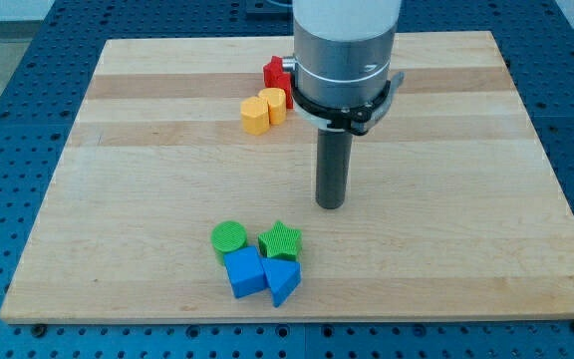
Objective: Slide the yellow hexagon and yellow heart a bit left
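Note:
The yellow hexagon lies near the view's top, left of centre, on the wooden board. The yellow heart touches it on its upper right. A red block sits just above the heart, partly hidden by the arm. My tip rests on the board at the middle, below and to the right of the two yellow blocks, well apart from them.
A cluster lies at the view's bottom centre: a green circle, a green star, a blue cube and a blue triangle. The board sits on a blue perforated table.

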`<control>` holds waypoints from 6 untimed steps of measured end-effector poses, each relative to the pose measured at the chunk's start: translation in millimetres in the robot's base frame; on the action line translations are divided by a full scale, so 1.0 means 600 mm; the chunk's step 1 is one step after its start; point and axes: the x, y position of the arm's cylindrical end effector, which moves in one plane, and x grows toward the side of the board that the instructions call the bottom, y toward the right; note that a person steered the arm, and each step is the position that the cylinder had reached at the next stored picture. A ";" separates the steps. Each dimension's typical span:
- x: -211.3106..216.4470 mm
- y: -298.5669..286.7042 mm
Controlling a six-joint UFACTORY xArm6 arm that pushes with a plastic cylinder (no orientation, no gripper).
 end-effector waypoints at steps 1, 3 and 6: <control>-0.047 0.009; -0.169 0.013; -0.295 -0.124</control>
